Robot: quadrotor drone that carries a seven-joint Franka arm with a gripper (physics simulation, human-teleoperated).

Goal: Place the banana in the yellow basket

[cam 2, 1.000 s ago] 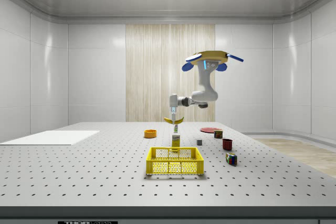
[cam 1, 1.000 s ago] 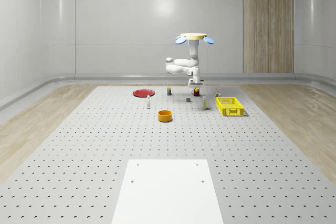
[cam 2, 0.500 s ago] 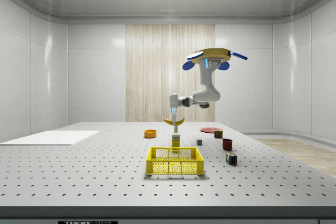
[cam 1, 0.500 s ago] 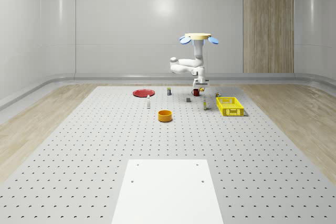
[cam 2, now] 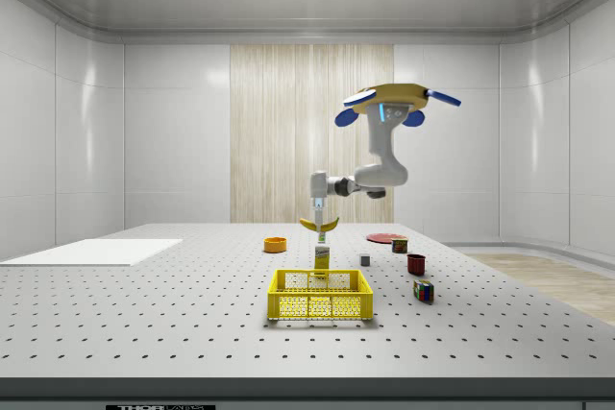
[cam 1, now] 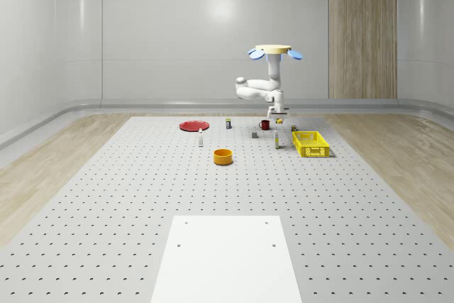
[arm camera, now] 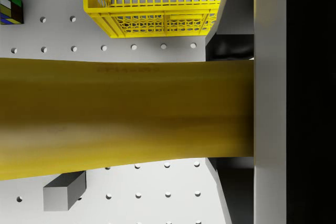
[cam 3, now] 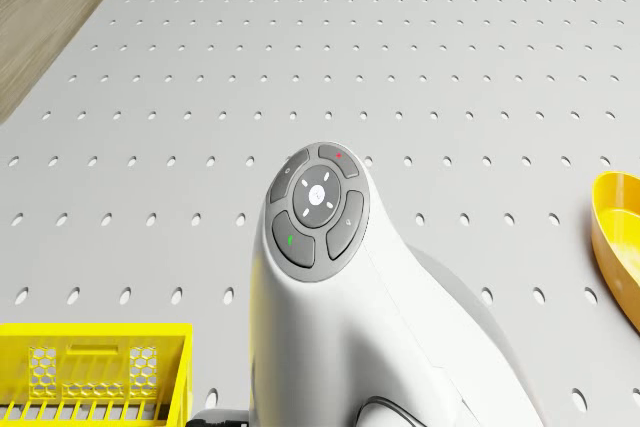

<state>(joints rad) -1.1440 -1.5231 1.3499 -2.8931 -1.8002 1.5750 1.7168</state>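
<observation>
One banana [cam 2: 318, 225] hangs pinched in the pincer [cam 2: 317, 219], above the surface [cam 2: 144, 314] just behind the yellow basket [cam 2: 320, 295]; the drone [cam 2: 396, 103] hovers higher, toward the side view's right.

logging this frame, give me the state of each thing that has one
drone: hovering above the table, behind the basket in the side view
end effector: shut on the banana, up in the air
banana: held, lifted off the table, not yet over the basket
yellow basket: upright on the table, nothing in it
orange bowl: upright on the table
red mug: upright on the table
</observation>
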